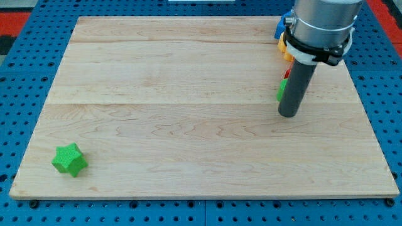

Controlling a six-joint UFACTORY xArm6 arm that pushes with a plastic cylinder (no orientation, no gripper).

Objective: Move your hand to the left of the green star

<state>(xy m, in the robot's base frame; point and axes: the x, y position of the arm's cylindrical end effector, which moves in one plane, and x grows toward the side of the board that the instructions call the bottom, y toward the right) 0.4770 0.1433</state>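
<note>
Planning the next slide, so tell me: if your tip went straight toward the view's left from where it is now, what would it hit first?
Probably nothing. From my tip, a straight line leftward crosses bare wooden board to its edge. The green star sits lower, near the bottom-left corner, well off that line.

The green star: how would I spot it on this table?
Start at the wooden board and go to its corner at the view's bottom left. The green star sits there alone, far from my tip and the blocks clustered at the view's top right.
</note>
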